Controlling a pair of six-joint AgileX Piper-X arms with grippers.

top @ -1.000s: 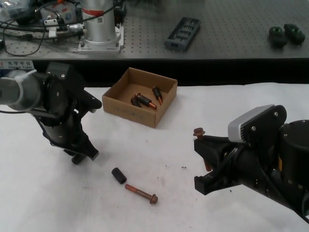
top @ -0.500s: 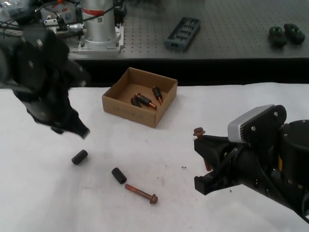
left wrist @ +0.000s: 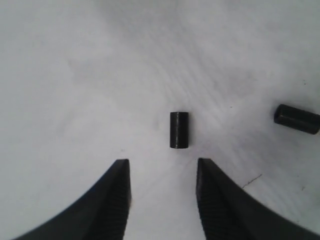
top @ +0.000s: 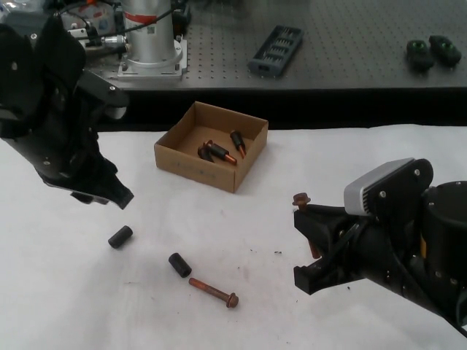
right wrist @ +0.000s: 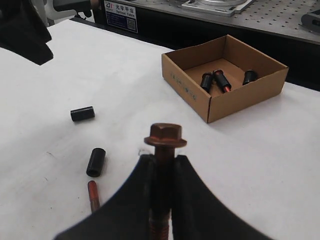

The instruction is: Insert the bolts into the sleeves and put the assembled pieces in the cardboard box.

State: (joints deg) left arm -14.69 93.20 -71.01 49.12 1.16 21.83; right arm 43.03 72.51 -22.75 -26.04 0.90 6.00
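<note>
Two black sleeves lie on the white cloth: one (top: pixel 120 237) (left wrist: pixel 179 130) (right wrist: pixel 82 114) just below my left gripper (top: pixel 109 195) (left wrist: pixel 162 187), which hovers open above it, and another (top: pixel 179 264) (left wrist: pixel 296 119) (right wrist: pixel 96 162) a little to its right. A loose copper bolt (top: pixel 214 292) (right wrist: pixel 93 195) lies beside the second sleeve. My right gripper (top: pixel 310 237) (right wrist: pixel 162 170) is shut on a copper bolt (top: pixel 303 206) (right wrist: pixel 164 150), held upright with its hex head on top. The cardboard box (top: pixel 179 162) (right wrist: pixel 235 102) holds three assembled pieces (top: pixel 219 152) (right wrist: pixel 220 79).
Behind the cloth runs a perforated metal bench with a silver cylinder base (top: pixel 149 36), a dark ribbed block (top: pixel 276 48) and two dark green-topped parts (top: pixel 433 51). Cables lie at the far left. Open cloth stretches between the two arms.
My left gripper let go of a sleeve on the cloth and rose up and to the left, away from it. The right arm with its bolt has not moved.
</note>
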